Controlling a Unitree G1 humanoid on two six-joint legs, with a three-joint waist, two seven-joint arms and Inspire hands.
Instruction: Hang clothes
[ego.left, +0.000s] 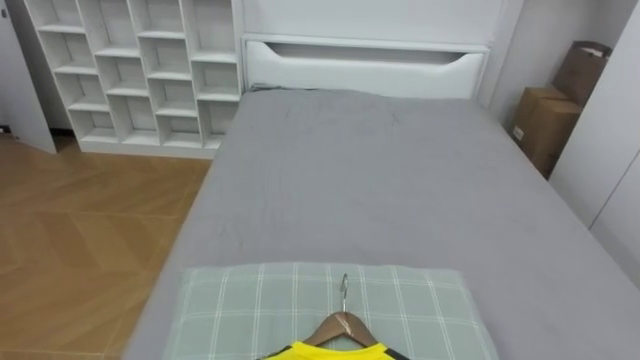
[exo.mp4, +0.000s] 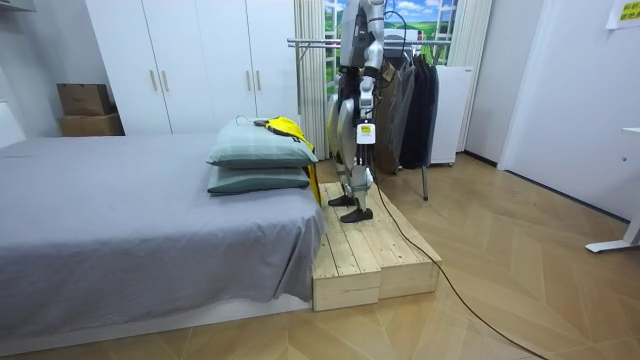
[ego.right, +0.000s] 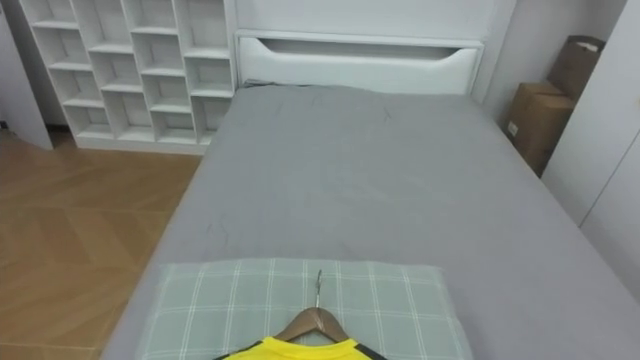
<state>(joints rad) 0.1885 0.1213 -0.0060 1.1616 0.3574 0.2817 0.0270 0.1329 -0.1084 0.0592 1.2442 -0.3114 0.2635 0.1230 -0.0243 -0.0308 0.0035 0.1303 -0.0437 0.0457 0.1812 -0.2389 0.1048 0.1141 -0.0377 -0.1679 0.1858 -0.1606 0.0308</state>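
Grey, smooth sheeting covers the bed (ego.left: 380, 190). At its near end lies a green checked pillow (ego.left: 240, 310), and on it the yellow shirt (ego.left: 330, 352) on a curved wooden hanger (ego.left: 343, 325) with a thin metal hook (ego.left: 344, 290). Beside the bed the robot stands on a plank platform (exo.mp4: 370, 250); its left hand (exo.mp4: 364, 135) hangs, state impossible to tell.

We are counting 1 yellow shirt (ego.left: 325, 352), 1 wooden hanger (ego.left: 343, 325), 2 green checked pillows (exo.mp4: 262, 152), 2 cardboard boxes (ego.left: 545, 122), 1 white cubby shelf (ego.left: 140, 70), 1 grey bed (ego.left: 400, 190) and 1 clothes rack (exo.mp4: 315, 42).
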